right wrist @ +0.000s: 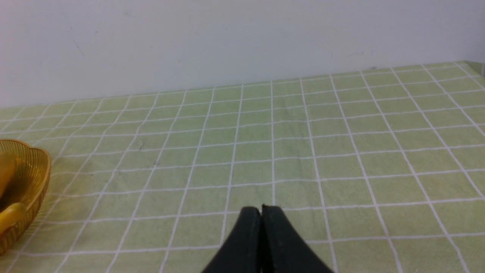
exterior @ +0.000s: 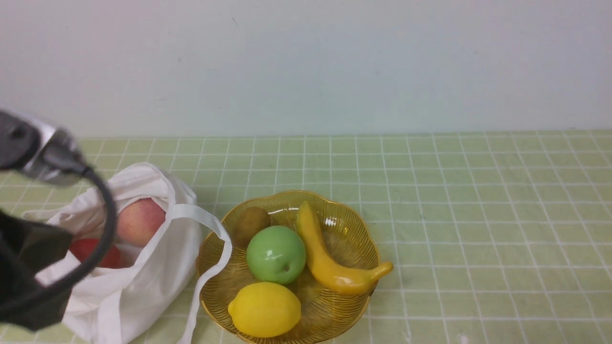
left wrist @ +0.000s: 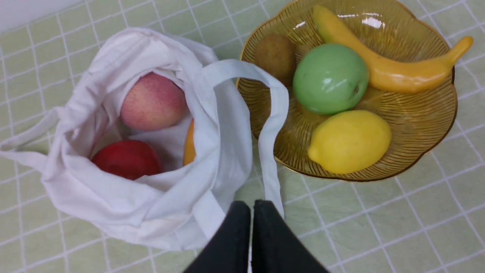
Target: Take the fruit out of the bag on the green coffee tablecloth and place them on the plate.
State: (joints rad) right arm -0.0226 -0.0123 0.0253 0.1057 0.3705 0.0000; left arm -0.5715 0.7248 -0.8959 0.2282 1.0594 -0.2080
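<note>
Left gripper [left wrist: 251, 206]: clenched on nothing, hanging over the edge of the bag [left wrist: 223, 151]. Right gripper [right wrist: 261, 212]: pinched empty above the bare green coffee tablecloth [right wrist: 303, 151]. I judge I'm between picks. Next I must open the jaws and drop into the bag mouth for the blushed fruit [left wrist: 153, 101], matt and uppermost, with the red apple [left wrist: 127, 158] beside it. The green apple [left wrist: 329, 77] is on the plate [left wrist: 420, 129].

I note the soft white cloth bag [left wrist: 151, 204] as matt and creased. Pale green grid-printed tablecloth [right wrist: 273, 151]: matt fabric, lightly textured. Amber see-through ribbed plate [left wrist: 416, 125]: glossy, glass-like. Bright green apple [left wrist: 329, 77] and yellow banana [left wrist: 398, 72]: smooth, shiny. Brown kiwi [left wrist: 274, 55]: dull, rough.
</note>
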